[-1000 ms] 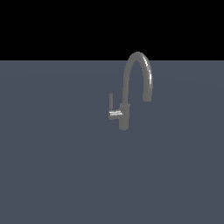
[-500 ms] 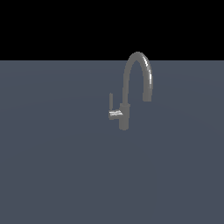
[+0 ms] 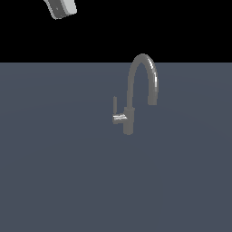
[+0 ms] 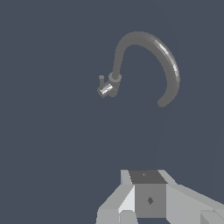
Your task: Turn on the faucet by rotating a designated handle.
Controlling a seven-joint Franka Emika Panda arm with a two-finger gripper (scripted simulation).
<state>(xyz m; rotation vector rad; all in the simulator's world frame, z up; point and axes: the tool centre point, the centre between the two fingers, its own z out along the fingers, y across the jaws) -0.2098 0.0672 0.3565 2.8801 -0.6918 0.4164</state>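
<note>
Faucet [image 3: 136,97]: I see it upright mid-worktop [image 3: 54,181].
Handle [image 3: 116,111]: stub toward exterior view's left, rod vertical.
Wrist view only: spout from above.
Gripper [image 4: 148,199]: well clear; jaws' state I cannot tell.

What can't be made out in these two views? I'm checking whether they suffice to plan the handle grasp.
- Gripper: the wrist view's lower edge cuts off its fingertips, so open or shut is unclear.
- Arm: the exterior view shows only a corner at its upper edge.
- Handle: too small in the wrist view to see its rod clearly.
</note>
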